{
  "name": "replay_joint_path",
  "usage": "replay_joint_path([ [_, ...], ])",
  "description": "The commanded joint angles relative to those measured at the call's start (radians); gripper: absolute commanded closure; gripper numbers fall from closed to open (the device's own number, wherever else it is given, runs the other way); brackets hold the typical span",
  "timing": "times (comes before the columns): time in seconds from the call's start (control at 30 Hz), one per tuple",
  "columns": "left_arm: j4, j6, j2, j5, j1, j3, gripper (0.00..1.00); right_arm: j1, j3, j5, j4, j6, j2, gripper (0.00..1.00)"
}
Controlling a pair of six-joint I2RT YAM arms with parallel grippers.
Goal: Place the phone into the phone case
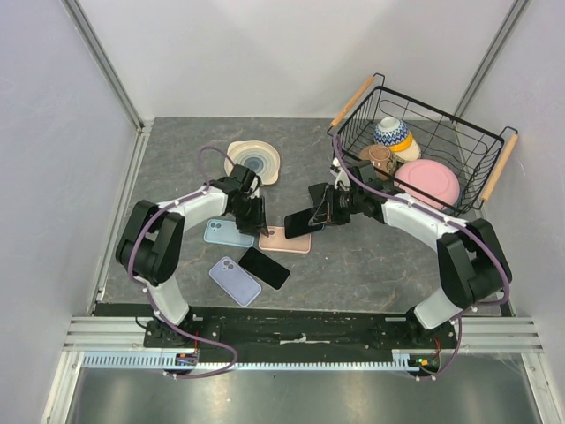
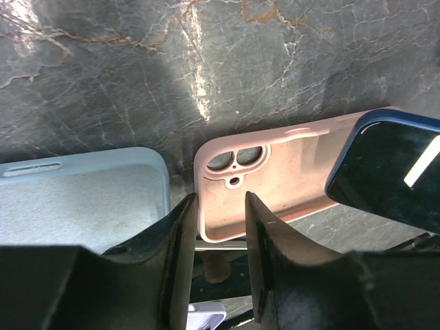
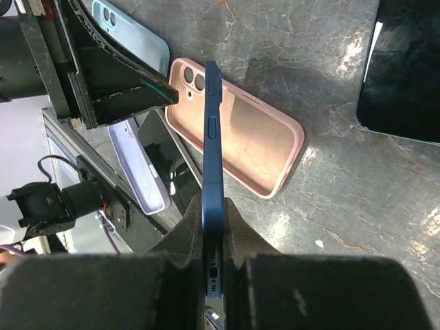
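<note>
The pink phone case (image 1: 284, 239) lies open side up on the table; it also shows in the left wrist view (image 2: 289, 182) and the right wrist view (image 3: 240, 134). My right gripper (image 1: 328, 212) (image 3: 212, 206) is shut on a dark blue phone (image 1: 303, 221) (image 3: 212, 137), held on edge and tilted over the case. The phone's corner shows at the right of the left wrist view (image 2: 388, 172). My left gripper (image 1: 260, 221) (image 2: 218, 199) is partly open at the case's camera-hole end, with its fingers (image 2: 187, 227) over that corner and nothing gripped.
A light blue case (image 1: 228, 232), a lilac case (image 1: 234, 280) and a black phone (image 1: 264, 267) lie left of and in front of the pink case. Another black phone (image 1: 316, 196) lies behind it. A plate (image 1: 252, 162) sits at the back. A wire basket (image 1: 459, 132) with bowls stands back right.
</note>
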Motion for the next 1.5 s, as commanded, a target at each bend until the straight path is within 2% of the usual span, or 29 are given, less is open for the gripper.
replay_joint_path([
  [0.0,-0.009,0.011,0.042,-0.064,-0.021,0.037,0.63,-0.004,0.064,-0.105,0.047,-0.02,0.04,1.0],
  [0.1,0.002,0.015,0.087,-0.07,-0.035,0.043,0.76,-0.004,0.07,-0.11,0.046,-0.02,0.044,1.0],
  [0.13,-0.001,0.015,0.098,-0.07,-0.04,0.046,0.84,-0.005,0.07,-0.111,0.044,-0.022,0.041,1.0],
  [0.27,0.009,0.002,0.102,-0.065,-0.072,0.042,0.95,-0.022,0.063,-0.108,0.029,-0.017,-0.001,1.0],
  [0.5,0.006,-0.054,0.085,-0.084,-0.129,0.035,0.98,-0.03,0.001,-0.07,-0.005,-0.017,-0.12,1.0],
  [0.73,0.014,-0.09,0.125,-0.065,-0.187,0.065,0.98,-0.034,-0.036,-0.047,-0.018,-0.026,-0.133,1.0],
  [0.77,0.022,-0.094,0.127,-0.053,-0.187,0.062,0.97,-0.034,-0.037,-0.041,-0.018,-0.028,-0.133,1.0],
  [0.9,0.026,-0.095,0.104,-0.06,-0.188,0.057,0.77,-0.033,-0.034,-0.031,-0.017,-0.028,-0.126,1.0],
  [0.93,0.026,-0.088,0.093,-0.065,-0.188,0.055,0.68,-0.033,-0.034,-0.028,-0.017,-0.026,-0.123,1.0],
  [1.03,0.011,-0.072,0.047,-0.09,-0.184,0.057,0.53,-0.033,-0.025,-0.022,-0.017,-0.025,-0.111,1.0],
  [1.13,-0.004,-0.063,0.003,-0.09,-0.164,0.061,0.47,-0.033,-0.017,-0.027,-0.003,-0.009,-0.098,1.0],
  [1.33,0.003,-0.051,-0.083,-0.019,-0.078,0.031,0.45,-0.03,-0.026,-0.051,0.049,0.03,-0.075,1.0],
  [1.47,0.049,-0.064,-0.125,0.091,-0.006,-0.036,0.45,-0.014,-0.039,-0.07,0.093,0.075,-0.051,1.0],
])
